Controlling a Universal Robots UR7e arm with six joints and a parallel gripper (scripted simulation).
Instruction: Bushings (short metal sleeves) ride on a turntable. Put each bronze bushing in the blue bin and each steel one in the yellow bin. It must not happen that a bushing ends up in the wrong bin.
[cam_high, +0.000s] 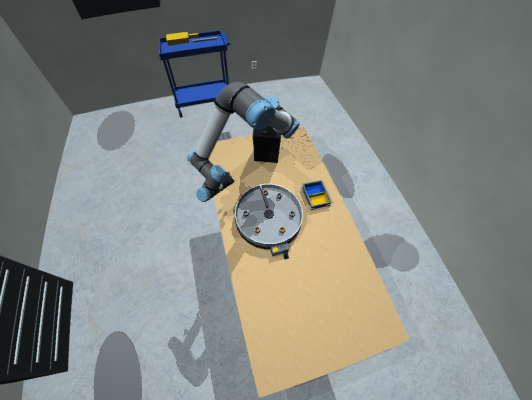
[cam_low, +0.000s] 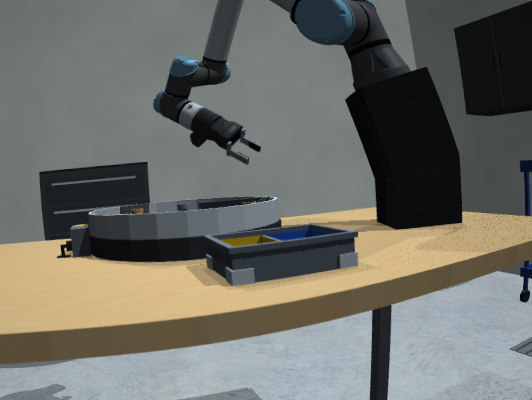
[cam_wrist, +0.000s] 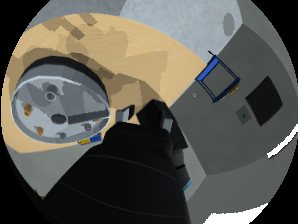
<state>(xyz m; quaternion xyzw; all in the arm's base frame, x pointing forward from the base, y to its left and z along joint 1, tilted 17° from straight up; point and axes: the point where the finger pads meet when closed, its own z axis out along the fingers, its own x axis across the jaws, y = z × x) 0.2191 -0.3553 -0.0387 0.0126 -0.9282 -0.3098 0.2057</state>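
The turntable (cam_high: 270, 237) (cam_low: 175, 227) carries three bronze bushings, one near the dark arm (cam_high: 265, 192) and two at the front (cam_high: 257, 230) (cam_high: 282, 230). Three steel bushings (cam_high: 279, 196) (cam_high: 292, 214) (cam_high: 246, 213) stand between them around the ring. In the wrist view a bronze bushing (cam_wrist: 28, 109) and a steel bushing (cam_wrist: 50, 95) show clearly. The blue bin (cam_high: 314, 188) (cam_low: 300, 233) and yellow bin (cam_high: 320, 200) (cam_low: 245, 241) sit side by side; no bushing is visible in them. My gripper (cam_low: 254, 155) (cam_wrist: 146, 112) is open and empty, tilted, above and outside the turntable rim.
A dark hub (cam_high: 269, 214) stands at the turntable's centre, joined by a bar to the raised rim. A small grey box with a yellow top (cam_high: 280, 249) (cam_low: 80, 241) sits against the turntable's outside. The black robot pedestal (cam_low: 410, 160) stands behind it on the wooden table (cam_high: 315, 310).
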